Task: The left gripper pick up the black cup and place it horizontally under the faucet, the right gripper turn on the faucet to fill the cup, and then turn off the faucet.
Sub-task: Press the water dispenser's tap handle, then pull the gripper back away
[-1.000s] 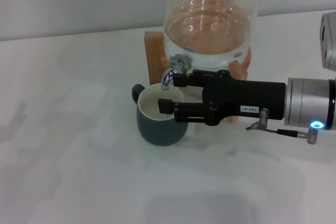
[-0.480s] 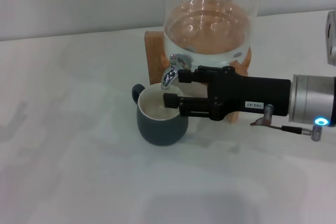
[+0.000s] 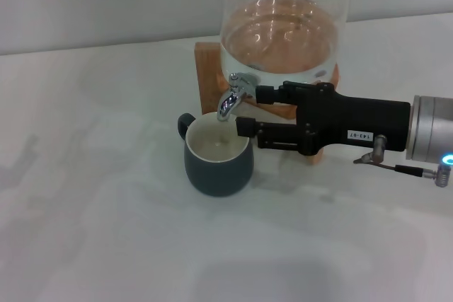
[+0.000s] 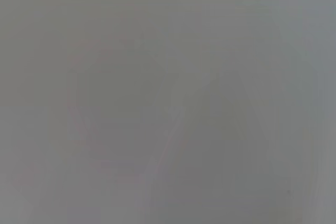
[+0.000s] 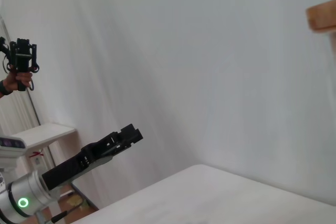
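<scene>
The dark blue-grey cup point(image 3: 218, 159) stands upright on the white table, its cream inside showing and its small handle pointing back-left. The chrome faucet point(image 3: 230, 99) curves down right over the cup's mouth. My right gripper point(image 3: 249, 111) reaches in from the right, open and empty. Its upper prong ends just right of the faucet and its lower prong ends at the cup's right rim. In the right wrist view, my left gripper point(image 5: 129, 134) hangs off beyond the table edge, far from the cup. The left wrist view shows only blank grey.
The glass water dispenser point(image 3: 283, 33) on its wooden stand point(image 3: 207, 68) rises behind the cup. White table point(image 3: 92, 196) spreads to the left and front. A person's hand with a black device point(image 5: 20, 59) shows far off in the right wrist view.
My right gripper has drawn back to the right and slightly up, away from the faucet and off the cup's mouth. The cup has stayed in place.
</scene>
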